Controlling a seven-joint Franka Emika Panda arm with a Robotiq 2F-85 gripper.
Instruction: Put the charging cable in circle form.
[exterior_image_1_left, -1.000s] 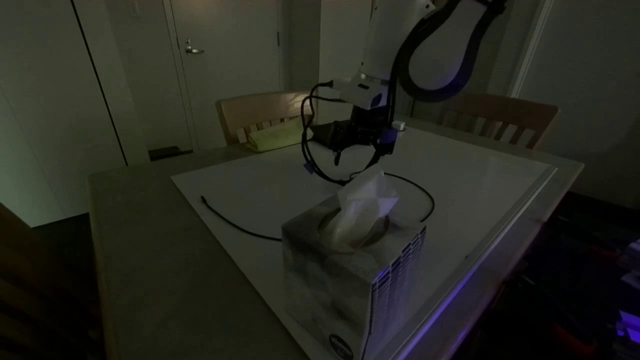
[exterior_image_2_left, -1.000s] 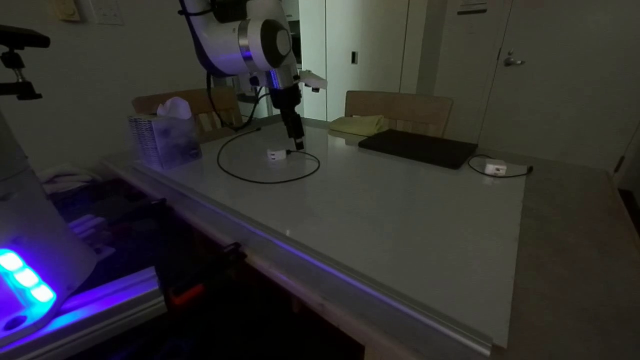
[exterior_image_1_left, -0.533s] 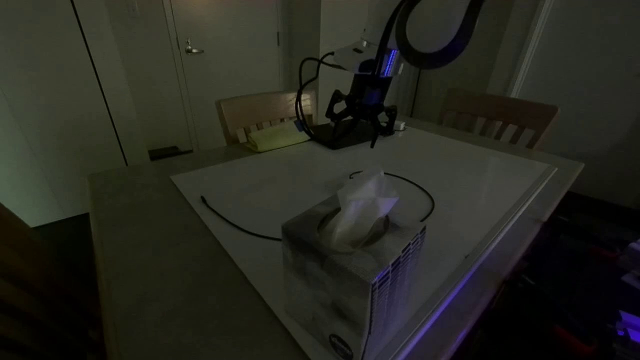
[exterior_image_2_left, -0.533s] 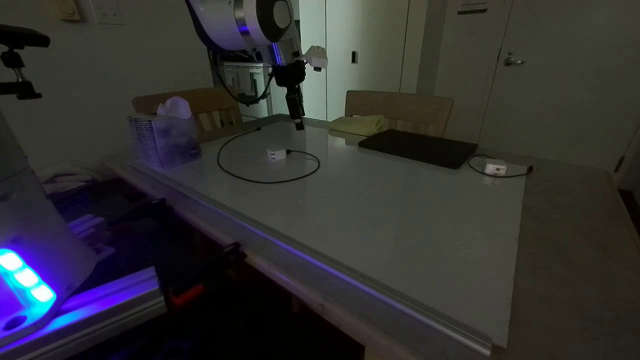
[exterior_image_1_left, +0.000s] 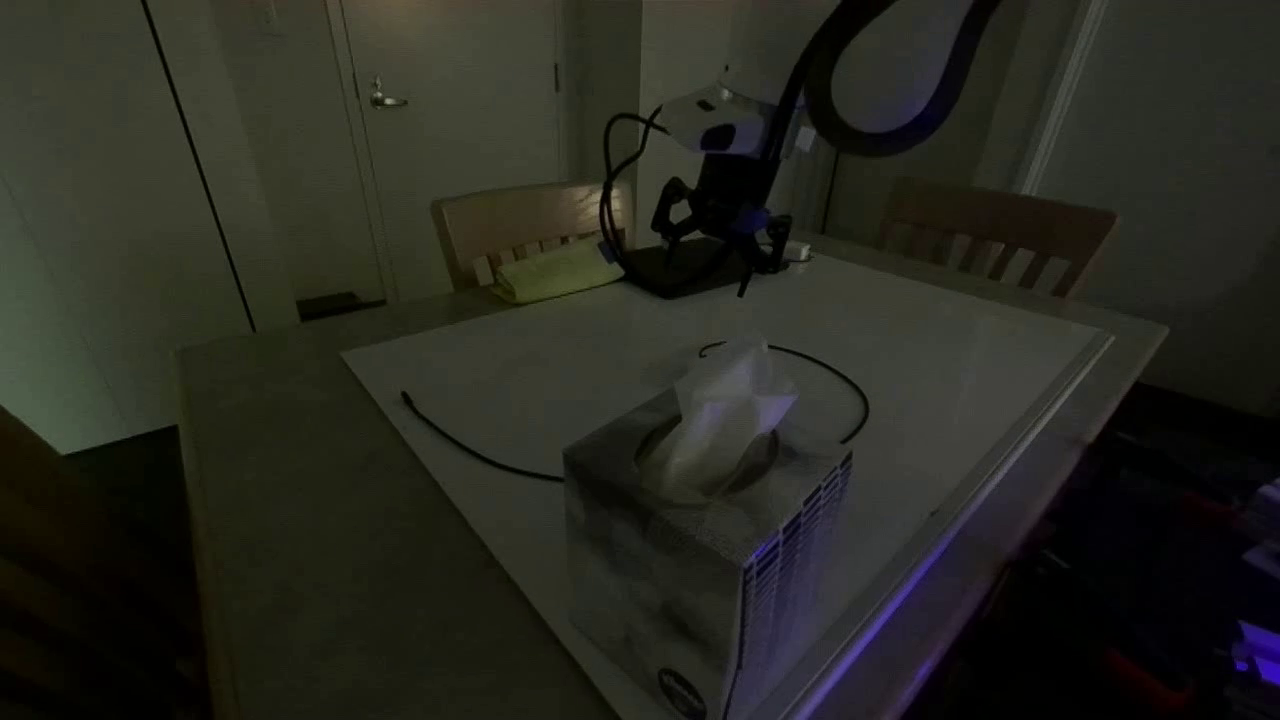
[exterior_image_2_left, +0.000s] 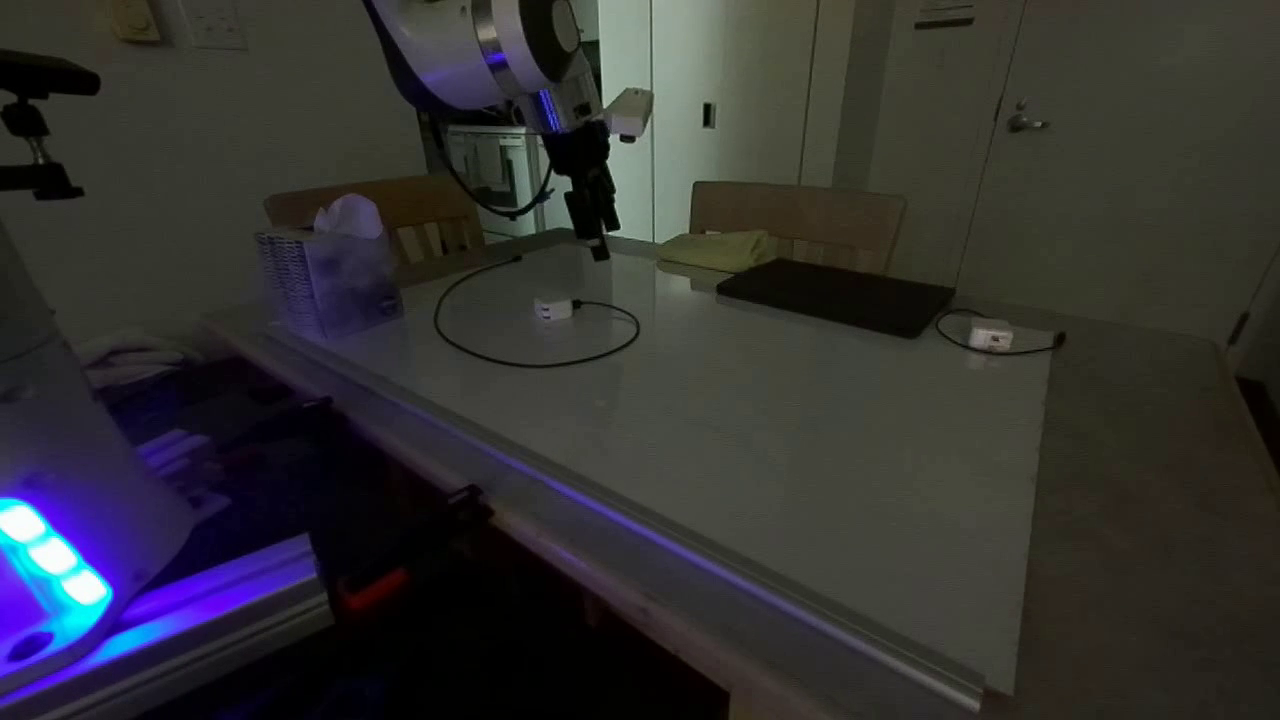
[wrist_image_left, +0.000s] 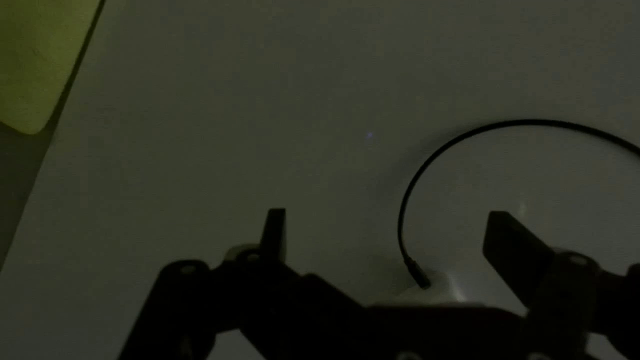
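Enclosing the work area are dim, pale walls (exterior_image_2_left: 300, 110) and a closed door (exterior_image_1_left: 460, 150) with a lever handle (exterior_image_1_left: 388, 98). Within stands a table (exterior_image_1_left: 330, 560), its top a muted tan, bearing a broad white board (exterior_image_2_left: 820, 450); the board's surface is smooth and glossy, with soft reflections, and a metal rail (exterior_image_2_left: 680, 552) along one edge shows a violet tint. The robot arm (exterior_image_2_left: 440, 60) reaches over the board. Three wooden chairs (exterior_image_2_left: 797, 205) stand at the table. A flat black pad (exterior_image_2_left: 835, 295) lies at the board's edge, a folded yellow-green cloth (exterior_image_2_left: 715, 250) just beside it. A tissue box (exterior_image_1_left: 660, 560) stands upright on the board, a tissue (exterior_image_1_left: 735, 400) protruding. The gripper (wrist_image_left: 387, 212) hangs above the board in both exterior views, its two fingers (wrist_image_left: 273, 235) spread well apart. The charging cable (exterior_image_2_left: 530, 365) lies on the board in an open curve, its ends apart; one end meets a white plug (exterior_image_2_left: 554, 308), and the wrist view shows that end below, between the fingers. A sign (exterior_image_2_left: 944, 15) beside the door is too small to read. Another white plug (exterior_image_2_left: 991, 335), with a short black cord (exterior_image_2_left: 1015, 353), rests near the pad. On the tissue box, a dark oval label (exterior_image_1_left: 682, 693) carries pale script, too blurred to read with certainty.
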